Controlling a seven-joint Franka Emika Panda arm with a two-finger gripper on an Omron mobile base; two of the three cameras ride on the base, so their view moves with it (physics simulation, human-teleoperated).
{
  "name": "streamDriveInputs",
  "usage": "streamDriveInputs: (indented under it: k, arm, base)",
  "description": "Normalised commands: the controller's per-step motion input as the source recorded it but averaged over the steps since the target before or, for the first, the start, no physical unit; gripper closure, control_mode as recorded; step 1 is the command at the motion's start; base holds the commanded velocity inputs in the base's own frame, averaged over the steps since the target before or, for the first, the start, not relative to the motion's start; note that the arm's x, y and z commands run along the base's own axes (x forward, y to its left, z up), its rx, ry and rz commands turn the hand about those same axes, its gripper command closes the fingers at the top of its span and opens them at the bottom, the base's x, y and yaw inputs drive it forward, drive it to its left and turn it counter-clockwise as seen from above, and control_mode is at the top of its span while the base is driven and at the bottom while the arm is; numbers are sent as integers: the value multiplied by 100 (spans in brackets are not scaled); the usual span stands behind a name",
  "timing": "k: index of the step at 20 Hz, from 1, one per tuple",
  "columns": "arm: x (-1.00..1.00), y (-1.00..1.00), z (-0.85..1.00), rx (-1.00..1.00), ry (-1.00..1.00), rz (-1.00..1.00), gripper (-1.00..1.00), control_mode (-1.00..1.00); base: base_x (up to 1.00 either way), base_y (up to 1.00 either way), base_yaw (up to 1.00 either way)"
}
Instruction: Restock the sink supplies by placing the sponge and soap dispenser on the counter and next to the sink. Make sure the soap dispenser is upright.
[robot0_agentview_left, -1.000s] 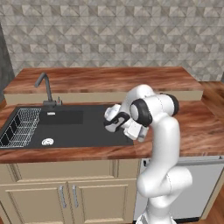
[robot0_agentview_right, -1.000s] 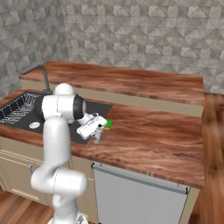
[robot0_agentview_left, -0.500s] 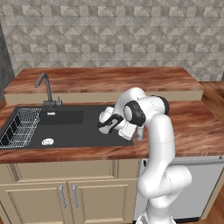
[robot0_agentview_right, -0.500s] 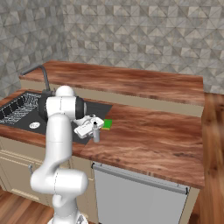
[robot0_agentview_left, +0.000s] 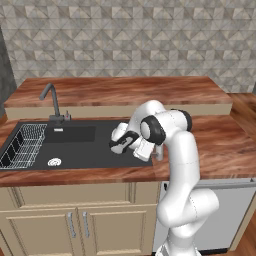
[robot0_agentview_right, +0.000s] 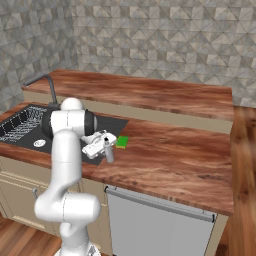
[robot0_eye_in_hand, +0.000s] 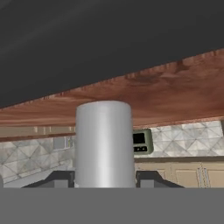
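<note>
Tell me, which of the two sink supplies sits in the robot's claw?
The grey soap dispenser, standing between the fingers of the gripper. The green sponge lies apart on the counter.

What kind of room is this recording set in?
A rendered home kitchen, most likely: a black sink with a gooseneck faucet is set in a long wood-grain counter over beige cabinets, with a grey tiled wall behind.

Silver soap dispenser (robot0_agentview_right: 108, 150), green sponge (robot0_agentview_right: 122, 142)
</note>
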Motion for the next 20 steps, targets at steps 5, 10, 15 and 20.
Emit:
streamDriveInputs:
  k: [5, 10, 15, 20]
  arm:
    - [-9, 0, 0, 0, -1, 0, -100, -100]
    - [-15, 0, 0, 0, -1, 0, -100, -100]
    - [-2, 1, 5, 0, 0, 0, -100, -100]
    - [0, 27, 18, 0, 0, 0, -100, -100]
  base:
    - [0, 0, 0]
    - [0, 0, 0]
    - [0, 0, 0]
    - [0, 0, 0]
